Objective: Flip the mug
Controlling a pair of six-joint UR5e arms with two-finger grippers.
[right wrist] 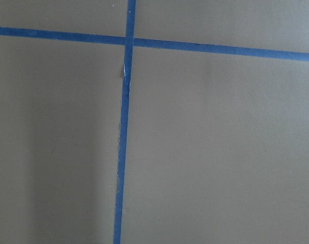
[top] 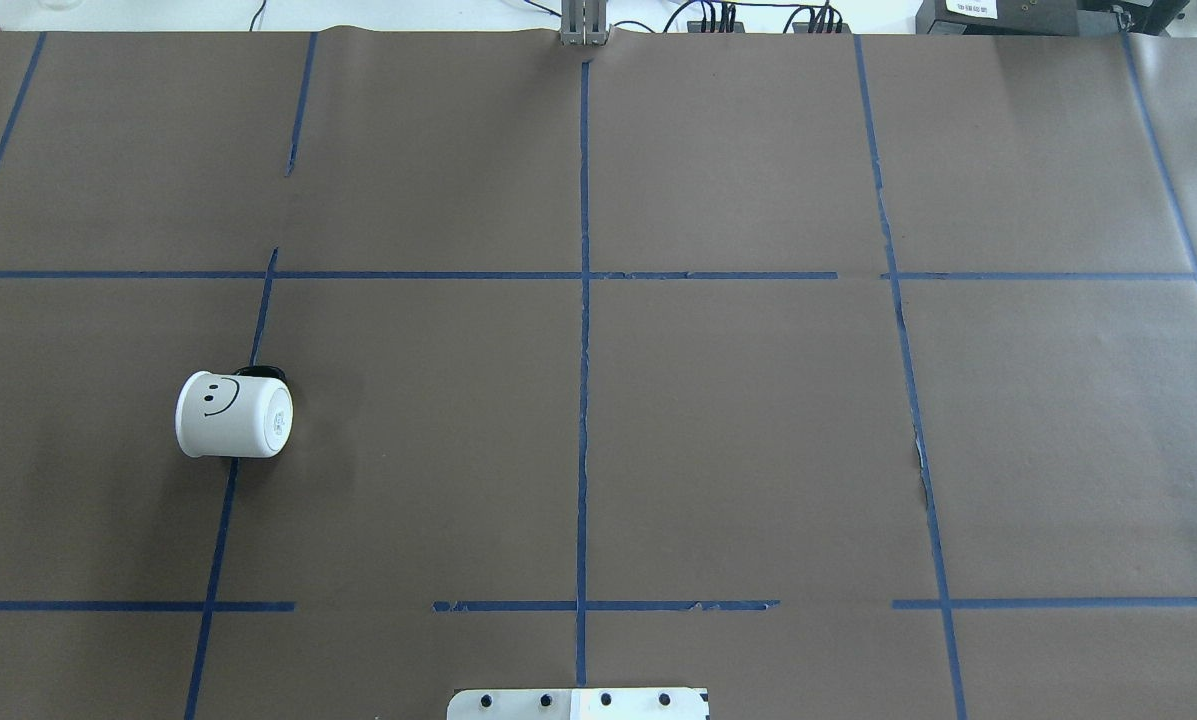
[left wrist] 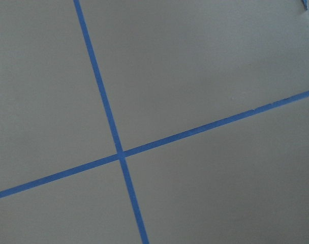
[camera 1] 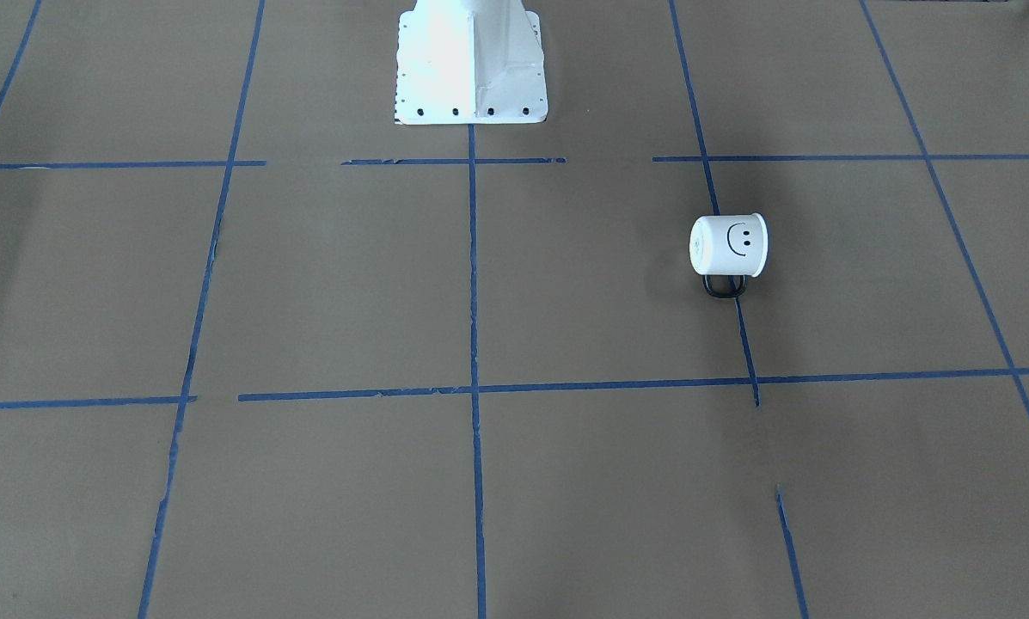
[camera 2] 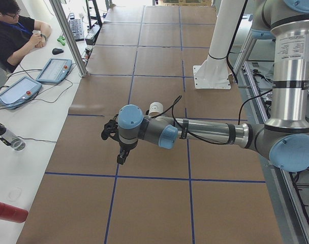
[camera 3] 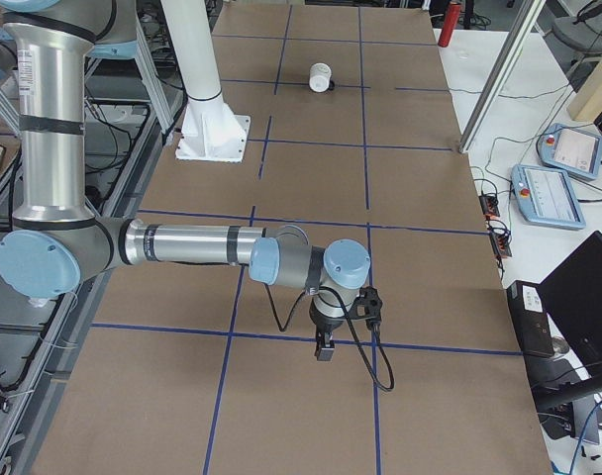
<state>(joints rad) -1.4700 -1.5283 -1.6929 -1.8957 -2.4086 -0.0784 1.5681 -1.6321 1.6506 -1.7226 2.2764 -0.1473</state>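
The small white mug (camera 1: pixel 729 246) lies on its side on the brown paper, on the robot's left half of the table. Its smiley face is turned up and its black handle (camera 1: pixel 725 288) points away from the robot. It also shows in the overhead view (top: pixel 233 414), with its flat base toward the table's middle, and in both side views (camera 2: pixel 155 108) (camera 3: pixel 321 76). My left gripper (camera 2: pixel 122 154) hangs above the paper, apart from the mug. My right gripper (camera 3: pixel 324 347) hangs at the far end from the mug. Both show only in side views, so I cannot tell whether they are open or shut.
Blue tape lines (top: pixel 583 400) divide the paper into squares. The white robot base plate (camera 1: pixel 471 69) stands at the robot's edge. An operator (camera 2: pixel 12 30) sits at a side bench with tablets (camera 2: pixel 53 70). A red bottle (camera 2: pixel 7 211) stands there.
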